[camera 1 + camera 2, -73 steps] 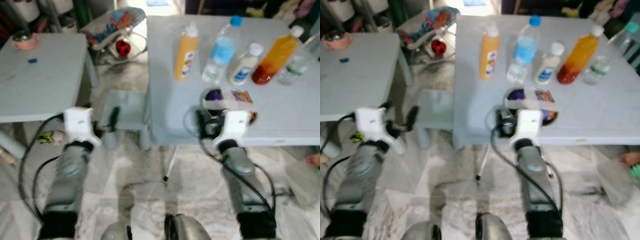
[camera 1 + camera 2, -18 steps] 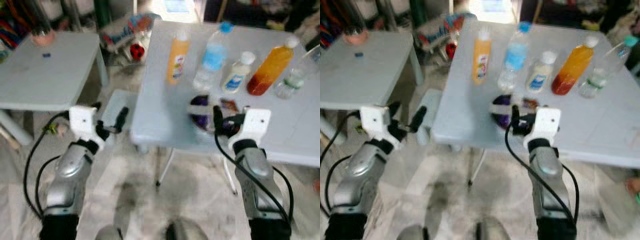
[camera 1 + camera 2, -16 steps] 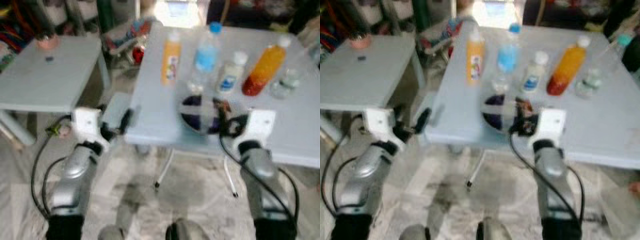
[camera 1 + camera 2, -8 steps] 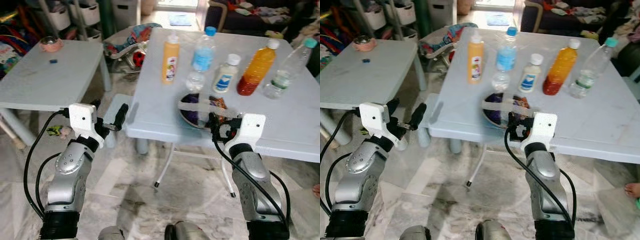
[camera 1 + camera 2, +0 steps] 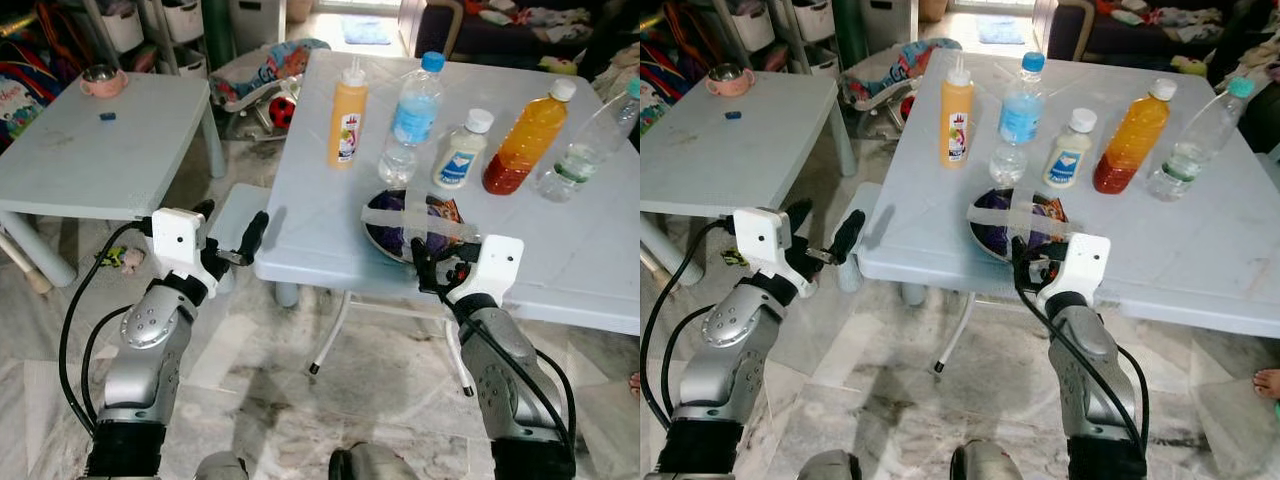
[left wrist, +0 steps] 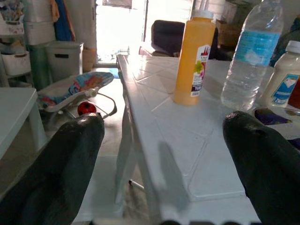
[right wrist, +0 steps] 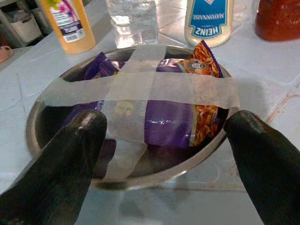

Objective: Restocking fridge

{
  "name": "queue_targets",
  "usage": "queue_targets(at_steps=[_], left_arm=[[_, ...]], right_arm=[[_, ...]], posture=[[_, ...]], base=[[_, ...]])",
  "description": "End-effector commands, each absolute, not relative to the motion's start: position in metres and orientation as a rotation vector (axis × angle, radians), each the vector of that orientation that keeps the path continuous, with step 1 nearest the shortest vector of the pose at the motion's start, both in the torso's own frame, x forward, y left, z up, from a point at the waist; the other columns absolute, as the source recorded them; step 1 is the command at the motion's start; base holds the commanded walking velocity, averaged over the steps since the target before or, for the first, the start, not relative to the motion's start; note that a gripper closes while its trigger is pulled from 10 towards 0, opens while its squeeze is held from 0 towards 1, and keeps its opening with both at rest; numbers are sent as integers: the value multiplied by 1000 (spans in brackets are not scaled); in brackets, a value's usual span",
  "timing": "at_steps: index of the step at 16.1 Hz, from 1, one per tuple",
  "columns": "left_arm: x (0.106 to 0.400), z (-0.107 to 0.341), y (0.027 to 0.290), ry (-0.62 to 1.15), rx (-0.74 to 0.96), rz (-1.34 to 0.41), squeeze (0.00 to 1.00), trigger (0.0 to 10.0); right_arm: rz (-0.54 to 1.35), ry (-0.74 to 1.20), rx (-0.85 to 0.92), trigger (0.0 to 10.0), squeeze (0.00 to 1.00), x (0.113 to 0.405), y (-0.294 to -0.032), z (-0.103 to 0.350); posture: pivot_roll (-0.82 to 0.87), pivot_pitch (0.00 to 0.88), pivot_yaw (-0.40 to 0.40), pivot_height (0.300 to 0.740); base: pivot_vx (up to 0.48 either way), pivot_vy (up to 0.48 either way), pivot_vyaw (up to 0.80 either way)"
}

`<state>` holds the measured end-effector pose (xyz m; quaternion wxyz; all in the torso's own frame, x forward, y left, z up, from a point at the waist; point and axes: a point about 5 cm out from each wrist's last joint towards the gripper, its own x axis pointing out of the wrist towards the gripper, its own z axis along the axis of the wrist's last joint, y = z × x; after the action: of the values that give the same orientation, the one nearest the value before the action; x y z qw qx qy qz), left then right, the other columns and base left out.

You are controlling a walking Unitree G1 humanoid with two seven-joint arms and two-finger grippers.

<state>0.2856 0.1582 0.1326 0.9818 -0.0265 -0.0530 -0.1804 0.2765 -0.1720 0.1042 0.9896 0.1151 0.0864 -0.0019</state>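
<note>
A row of bottles stands on the white table (image 5: 570, 270): an orange squeeze bottle (image 5: 347, 112), a blue-labelled water bottle (image 5: 410, 115), a mayonnaise bottle (image 5: 459, 150), an orange juice bottle (image 5: 528, 138) and a clear bottle (image 5: 585, 140). In front of them sits a metal bowl (image 7: 51, 119) of snack packets (image 7: 173, 124), crossed with tape. My right gripper (image 5: 440, 268) is open at the bowl's near rim, its fingers (image 7: 56, 159) spread much narrower than the bowl. My left gripper (image 5: 230, 225) hangs open just off the table's left edge, pointing along the tabletop toward the orange squeeze bottle (image 6: 192, 56).
A low white table (image 5: 90, 150) with a pink cup (image 5: 103, 80) stands to the left. Between the tables are a small stool (image 5: 235, 200) and a baby bouncer (image 5: 265, 65) with a red ball (image 5: 283, 105). Storage bins and a sofa line the back.
The view has shifted and turned from blurred to sharp as the camera moved. My right gripper now sits closer to the bowl's near rim. Both grippers stay open.
</note>
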Motion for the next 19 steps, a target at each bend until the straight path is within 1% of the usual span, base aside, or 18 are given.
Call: queue_targets(at_steps=[1,9,10,11,13,14,15,17,18,19], left_arm=[[287,133,155,-111,-47,-374,0,10000],[287,134,154,-119,-42,-379,0,10000],[287,135,153,-120,-42,-379,0,10000],[287,135,153,-121,-43,-380,0,10000],[287,135,153,-122,-43,-380,0,10000],[288,135,152,-123,-46,-380,0,10000],[288,135,152,-123,-46,-380,0,10000],[288,135,151,-124,-48,-379,0,10000],[288,135,151,-124,-49,-379,0,10000],[287,135,151,-125,-49,-378,0,10000]], right_arm=[[-37,204,264,10000,0,277,-177,101],[-24,294,296,10000,0,279,-174,93],[-27,302,306,8667,0,279,-174,92],[-39,304,308,1843,0,280,-176,92],[-67,293,310,2000,0,283,-180,95],[-77,278,307,2549,0,285,-182,99],[-84,267,306,2863,0,287,-183,101],[-123,242,299,4471,0,291,-190,107],[-128,239,297,3882,0,292,-191,107],[-144,232,292,3686,0,293,-194,109]], posture=[[-83,71,-46,740],[-80,77,-44,740],[-80,77,-44,740],[-79,79,-41,740],[-80,80,-42,740],[-80,80,-42,740],[-80,80,-42,740],[-80,80,-42,740],[-80,80,-42,740],[-79,82,-41,740]], base=[[0,0,0],[0,0,0],[0,0,0],[0,0,0],[0,0,0],[0,0,0],[0,0,0],[0,0,0],[0,0,0],[0,0,0]])
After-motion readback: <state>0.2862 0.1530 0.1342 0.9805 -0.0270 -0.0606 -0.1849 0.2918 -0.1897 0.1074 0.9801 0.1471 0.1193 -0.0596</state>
